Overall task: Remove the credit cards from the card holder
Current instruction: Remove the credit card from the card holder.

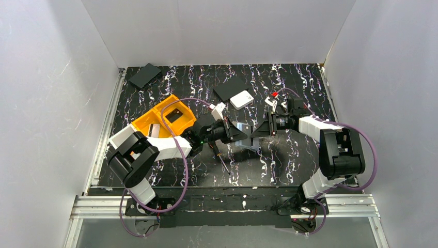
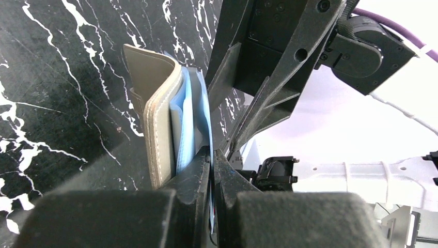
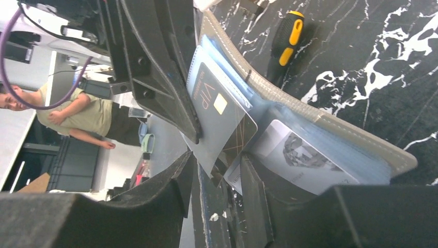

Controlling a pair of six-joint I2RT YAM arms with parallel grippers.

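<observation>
**Step in hand:** drawing out the first card.

- **Left of the card holder:** the left tool (image 2: 213, 155) is clamped shut on the holder's pale blue inner leaf and holds it spread open.
- **Card holder:** the card holder (image 2: 157, 113) stands on edge between the two tools, over the middle of the tabletop (image 1: 289, 155). It clears the surface.
- **Cards:** a greyish VIP card (image 3: 219, 116) stands partly out of its pocket. A second card (image 3: 297, 155) sits fully seated in the pocket beside it.
- **Right of the holder:** the right tool (image 3: 217, 163) stands half open. Its fingers straddle the VIP card's free corner and do not pinch it.

**Next move, as judged:** the right tool should close on that corner and pull straight along the pocket, away from the holder. The left grip should open just after the right one closes.

**Surface:** the tabletop is black with white marbling. A yellow bin (image 1: 146, 118) sits well left of the holder, a white box (image 1: 241, 99) lies behind it, and a screwdriver (image 3: 286, 36) lies near it.

**Room:** plain white walls (image 1: 217, 31) enclose three sides.
</observation>
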